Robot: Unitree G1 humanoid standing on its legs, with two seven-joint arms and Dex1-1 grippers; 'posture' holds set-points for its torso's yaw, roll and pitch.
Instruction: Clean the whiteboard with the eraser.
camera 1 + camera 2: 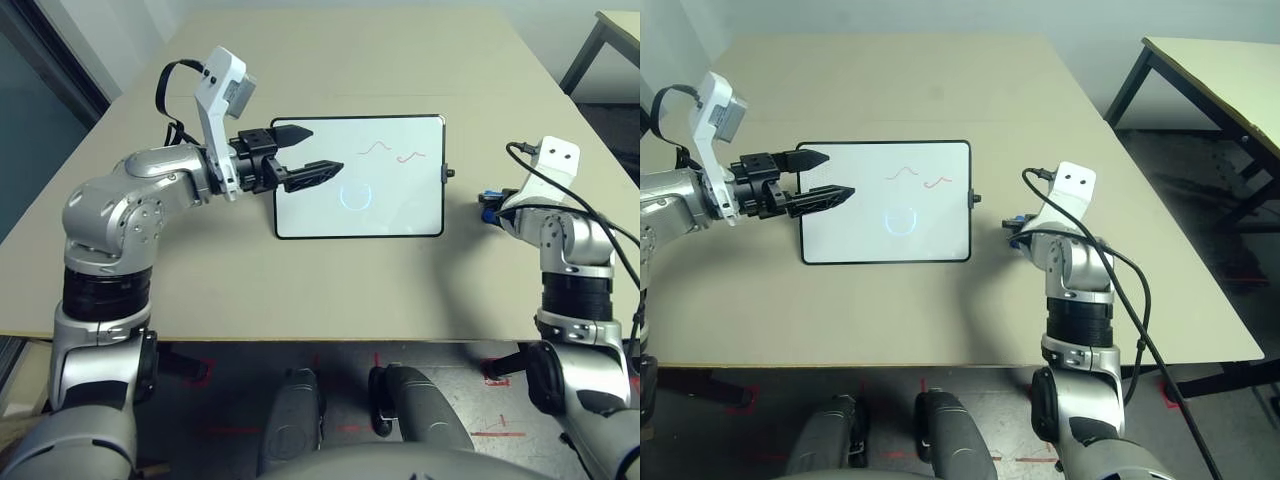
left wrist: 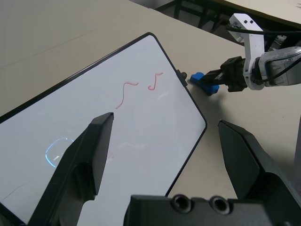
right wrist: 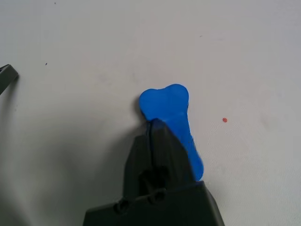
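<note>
The whiteboard [image 1: 395, 205] lies flat mid-table, with red squiggles at its far right and a faint cyan ring in the middle. My left gripper [image 1: 325, 148] hovers over the board's left part, open, holding nothing. The blue eraser [image 3: 167, 103] rests on the table just right of the board's side knob. My right gripper [image 3: 151, 123] is down at it, nearly shut. Its fingers are still slightly apart and closing. The eraser pokes out past their tips and along one side, touching them. I see no part of it between the fingers.
The tan table [image 1: 330, 290] has free room in front of and behind the board. A second table [image 1: 1230, 80] stands off to the right, beyond the table's edge. A black cable [image 1: 1130, 290] loops from the right arm.
</note>
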